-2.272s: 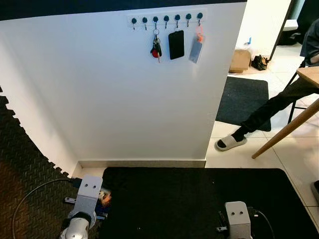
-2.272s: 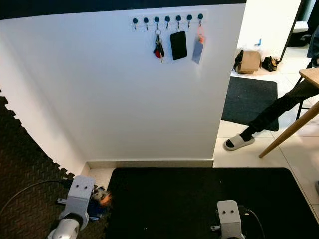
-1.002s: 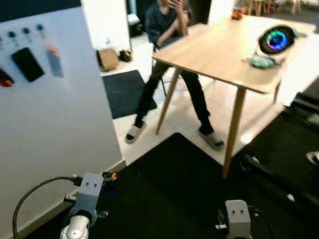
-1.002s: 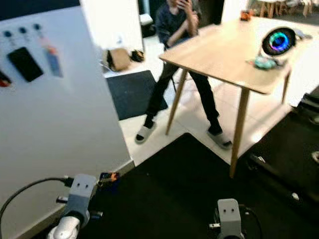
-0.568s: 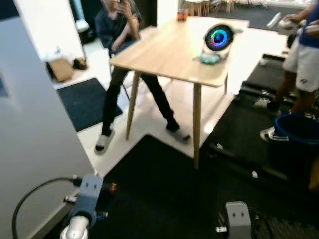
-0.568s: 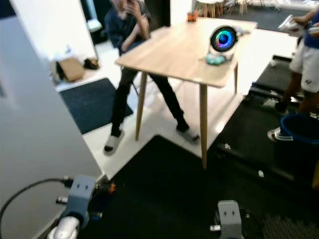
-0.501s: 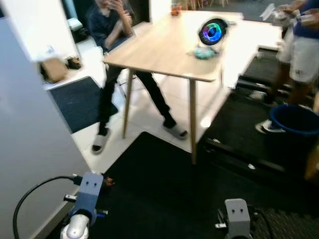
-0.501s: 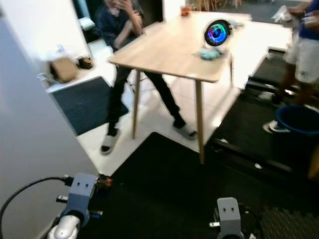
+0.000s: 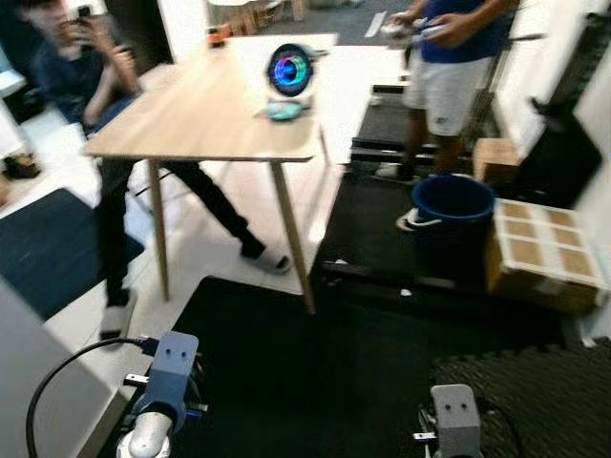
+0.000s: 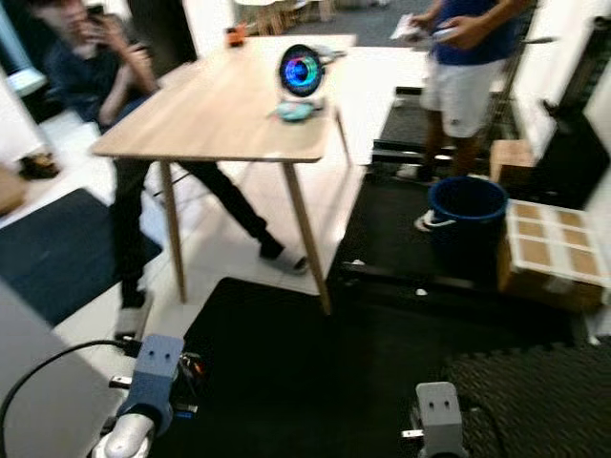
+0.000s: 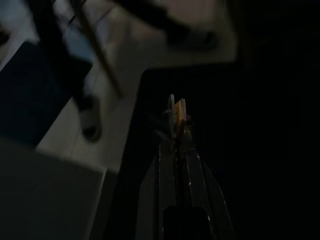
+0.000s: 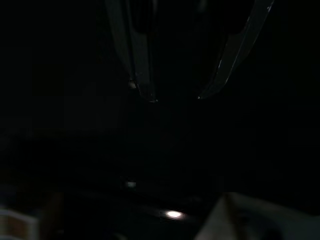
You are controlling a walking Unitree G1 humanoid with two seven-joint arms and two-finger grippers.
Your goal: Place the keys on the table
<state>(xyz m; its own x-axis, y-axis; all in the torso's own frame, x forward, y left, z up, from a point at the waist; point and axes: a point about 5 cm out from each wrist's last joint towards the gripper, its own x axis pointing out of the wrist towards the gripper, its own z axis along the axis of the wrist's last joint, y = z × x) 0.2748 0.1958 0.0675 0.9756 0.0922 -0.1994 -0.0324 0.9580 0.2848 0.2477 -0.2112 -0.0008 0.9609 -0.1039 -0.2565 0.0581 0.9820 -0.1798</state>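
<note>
keys (image 11: 176, 111) sit pinched at the tips of the left gripper (image 11: 177, 122), whose two black fingers (image 11: 170, 150) are pressed together on them; a small orange tag and a metal ring poke out past the fingertips. the left arm hangs low at the robot's left side, over the edge of a black floor mat (image 9: 315, 372), with a black cable (image 9: 57, 377) looping off its wrist. under and ahead of the gripper lie the mat edge and pale floor tiles.

well ahead of the left gripper and higher stands the wooden table (image 9: 205, 114) on slim slanted legs. on its top, toward the right edge, are a round device with a glowing coloured ring (image 9: 287, 70) and a small teal thing (image 9: 282, 111) just in front of it. a seated person (image 9: 81, 81) is at the table's left side, legs stretched beneath it.

the right gripper (image 12: 175, 97) hangs idle at the right side in deep shade, its fingers set apart with a clear gap between the tips. ahead of it and to the right are a blue bucket (image 9: 452, 210), a cardboard box (image 9: 539, 253) just beside the bucket, and a standing person in white shorts (image 9: 449, 57) beyond.
</note>
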